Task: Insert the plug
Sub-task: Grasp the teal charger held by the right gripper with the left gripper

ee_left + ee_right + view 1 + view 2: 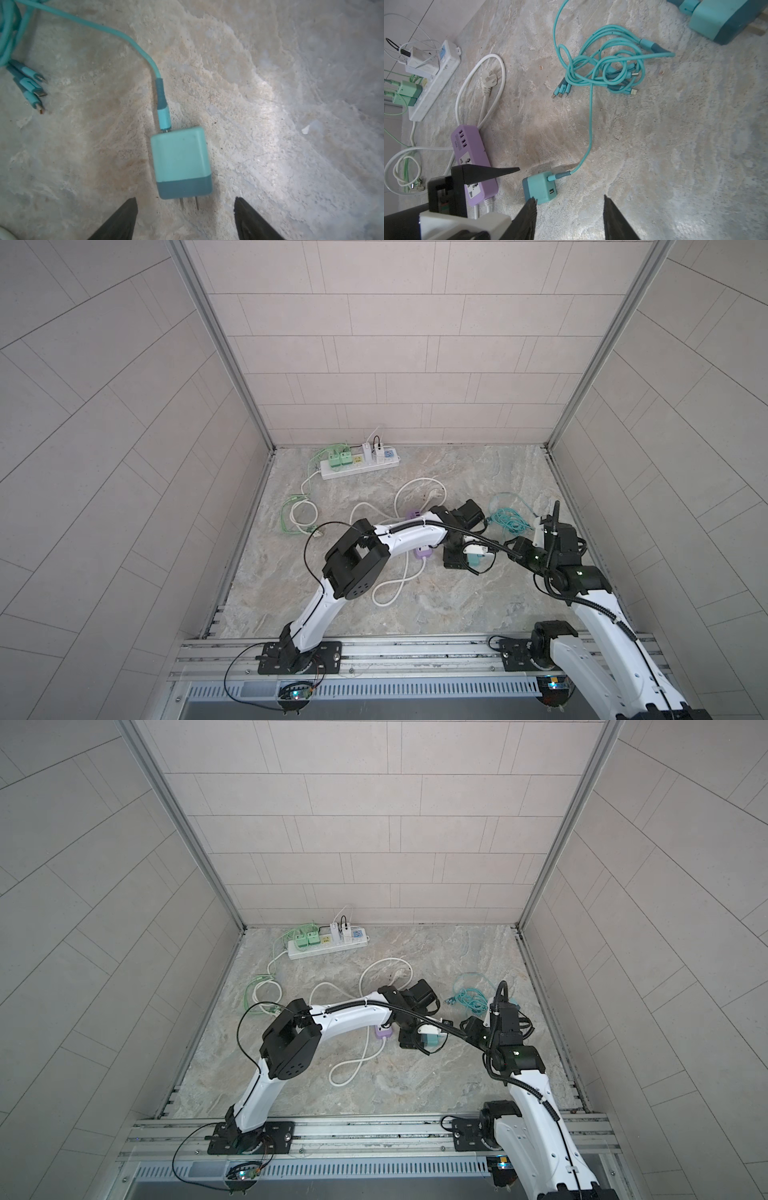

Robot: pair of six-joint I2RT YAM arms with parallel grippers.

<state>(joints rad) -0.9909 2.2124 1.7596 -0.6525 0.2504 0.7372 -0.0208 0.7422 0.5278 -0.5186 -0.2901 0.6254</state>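
on the marbled worktop [415, 614], a little right of the middle in both top views, the teal plug [474, 560] lies flat on its side, half hidden under the left arm's wrist. in the left wrist view its two metal prongs [182, 203] point back toward the left jaws, which stand spread wide; the plug sits in line with the gap, just ahead of the tips, and is not touched. a teal cable [133, 44] runs from the plug's other end to a loose tangle [604, 68] near the right arm. the right jaws are spread too and pinch nothing; in the right wrist view one tip overlaps the plug's corner, and i cannot tell whether it touches. just beside the plug lies a purple power strip [471, 158], its white cord [390, 585] looping over the worktop; from above the left arm covers most of the strip. well apart, against the back wall, a white power strip [359, 466] carries two green chargers [338, 458] and white adapters [368, 450].
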